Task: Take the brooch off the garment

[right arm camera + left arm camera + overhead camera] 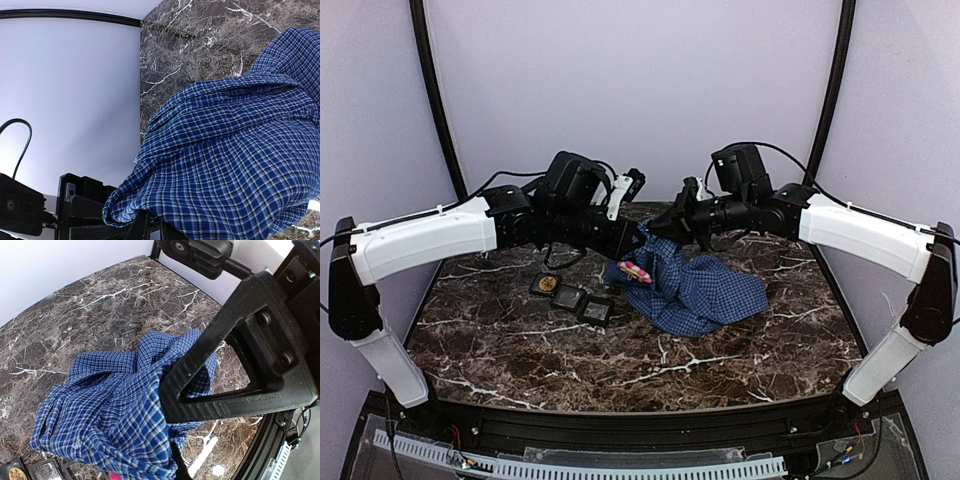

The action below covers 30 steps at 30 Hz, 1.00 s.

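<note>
no readable text, labels, brands or numbers anywhere

The table [520,340] is a dark brown marble slab with white veining. The blue checked garment [705,295] lies partly on it. Its lower folds spread on the slab below the right gripper [665,228], on that gripper's near side, while its upper end is raised off the surface. A small black case [565,294] holding a gold disc [548,284] rests flat on the slab below the left gripper [636,240], towards that arm's base. A second black square tray [596,309] sits touching the case, between it and the garment's edge.
</note>
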Available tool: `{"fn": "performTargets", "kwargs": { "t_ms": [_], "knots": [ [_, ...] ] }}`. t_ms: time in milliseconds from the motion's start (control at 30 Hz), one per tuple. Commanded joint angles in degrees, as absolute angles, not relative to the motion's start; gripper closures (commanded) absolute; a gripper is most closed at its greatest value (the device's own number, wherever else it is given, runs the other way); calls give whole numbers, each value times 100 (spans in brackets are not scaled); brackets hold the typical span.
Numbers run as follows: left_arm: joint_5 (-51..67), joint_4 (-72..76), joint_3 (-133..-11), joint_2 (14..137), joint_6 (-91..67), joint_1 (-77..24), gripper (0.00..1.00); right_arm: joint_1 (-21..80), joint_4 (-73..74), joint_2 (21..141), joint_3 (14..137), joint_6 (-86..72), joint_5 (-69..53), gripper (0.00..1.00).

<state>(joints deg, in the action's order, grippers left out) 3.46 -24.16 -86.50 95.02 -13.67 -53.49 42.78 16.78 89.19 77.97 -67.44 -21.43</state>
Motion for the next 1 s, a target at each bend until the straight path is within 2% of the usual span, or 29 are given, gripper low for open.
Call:
{"fn": "performTargets", "kwargs": {
  "t_ms": [0,267,400,767,967],
  "knots": [
    [433,-2410,-8858,9354,-1207,-5461,99,4245,1559,8998,7904,-6638,-2092,93],
    [464,-2452,-8894,9393,-1247,-5462,99,4246,1578,8982,7919,-6553,-2098,96],
    [473,-2444,-8907,9406,-1263,-5461,99,4249,1580,8974,7919,-6514,-2101,100],
    [412,-2577,-9045,9518,-1359,-5462,99,4254,1573,8928,7918,-6449,-2064,100],
    [162,-2739,-9075,9549,-1534,-5462,99,4255,1694,8673,7764,-6550,-1588,100]
  ]
}}
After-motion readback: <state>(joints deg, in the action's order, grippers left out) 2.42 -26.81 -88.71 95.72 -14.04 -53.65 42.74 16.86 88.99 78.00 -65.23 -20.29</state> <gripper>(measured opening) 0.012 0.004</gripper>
